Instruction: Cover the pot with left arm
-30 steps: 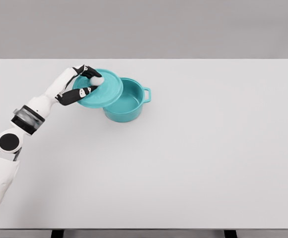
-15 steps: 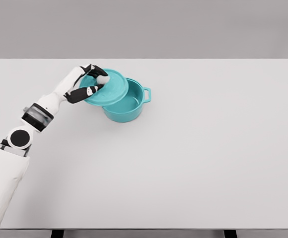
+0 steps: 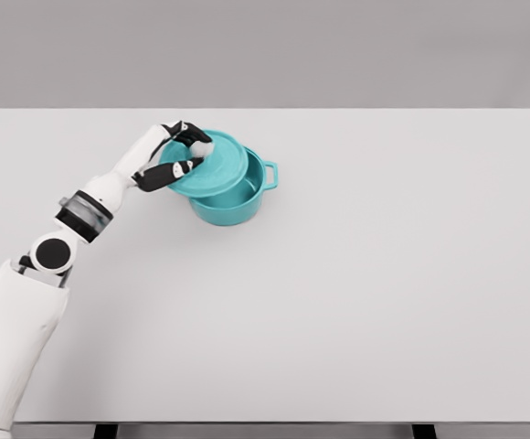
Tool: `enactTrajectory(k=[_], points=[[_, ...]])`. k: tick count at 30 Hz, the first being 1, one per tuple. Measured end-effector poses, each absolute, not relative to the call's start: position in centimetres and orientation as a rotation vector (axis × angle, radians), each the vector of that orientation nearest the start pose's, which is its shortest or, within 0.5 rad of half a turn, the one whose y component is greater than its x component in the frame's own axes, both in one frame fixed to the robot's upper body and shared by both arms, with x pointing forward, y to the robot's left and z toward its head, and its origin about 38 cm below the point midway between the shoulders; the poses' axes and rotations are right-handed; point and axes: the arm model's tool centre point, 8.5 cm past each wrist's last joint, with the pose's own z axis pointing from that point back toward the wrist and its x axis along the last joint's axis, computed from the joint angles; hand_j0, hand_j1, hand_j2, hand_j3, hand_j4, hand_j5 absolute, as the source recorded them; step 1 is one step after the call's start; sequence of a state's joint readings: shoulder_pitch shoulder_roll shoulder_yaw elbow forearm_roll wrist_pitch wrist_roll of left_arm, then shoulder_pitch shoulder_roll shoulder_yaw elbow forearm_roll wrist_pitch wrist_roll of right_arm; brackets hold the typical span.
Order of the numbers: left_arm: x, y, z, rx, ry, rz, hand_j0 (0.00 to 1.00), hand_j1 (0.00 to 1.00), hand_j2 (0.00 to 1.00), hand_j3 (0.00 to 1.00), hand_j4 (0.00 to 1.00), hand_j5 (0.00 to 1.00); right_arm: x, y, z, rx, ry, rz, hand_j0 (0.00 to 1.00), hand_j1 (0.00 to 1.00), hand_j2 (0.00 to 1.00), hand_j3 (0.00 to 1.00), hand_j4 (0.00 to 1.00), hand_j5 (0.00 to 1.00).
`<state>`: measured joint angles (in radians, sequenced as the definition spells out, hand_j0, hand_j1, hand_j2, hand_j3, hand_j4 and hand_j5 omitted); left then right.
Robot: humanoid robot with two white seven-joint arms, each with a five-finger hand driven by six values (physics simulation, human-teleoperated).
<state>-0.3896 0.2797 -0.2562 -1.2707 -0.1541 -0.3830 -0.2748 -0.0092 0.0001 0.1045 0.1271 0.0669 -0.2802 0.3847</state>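
Observation:
A teal pot (image 3: 233, 205) with a side handle stands on the white table (image 3: 356, 274), left of the middle and toward the back. Its teal lid (image 3: 215, 166) hangs tilted over the pot's left part, leaving the right of the opening uncovered. My left hand (image 3: 185, 150) grips the lid's white knob (image 3: 201, 147) from the left, fingers curled round it. The left arm reaches in from the lower left. No right arm shows.
The table's far edge runs just behind the pot. Broad bare tabletop stretches to the right and toward the front.
The left hand has carried the lid to the right, from beside the pot's left rim to over most of its opening. The pot has stayed put.

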Motion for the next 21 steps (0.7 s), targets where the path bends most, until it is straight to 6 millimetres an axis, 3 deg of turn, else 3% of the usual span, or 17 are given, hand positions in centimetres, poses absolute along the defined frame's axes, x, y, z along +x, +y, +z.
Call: enactTrajectory(k=[21], points=[[45.7, 21.2, 13.1, 0.031, -1.829, -0.947, 0.52, 0.52, 0.52, 0.52, 0.52, 0.52, -1.5, -23.9, -25.3, 0.317, -0.118, 0.204, 1.00, 1.00, 1.00, 1.00, 1.00, 1.00]])
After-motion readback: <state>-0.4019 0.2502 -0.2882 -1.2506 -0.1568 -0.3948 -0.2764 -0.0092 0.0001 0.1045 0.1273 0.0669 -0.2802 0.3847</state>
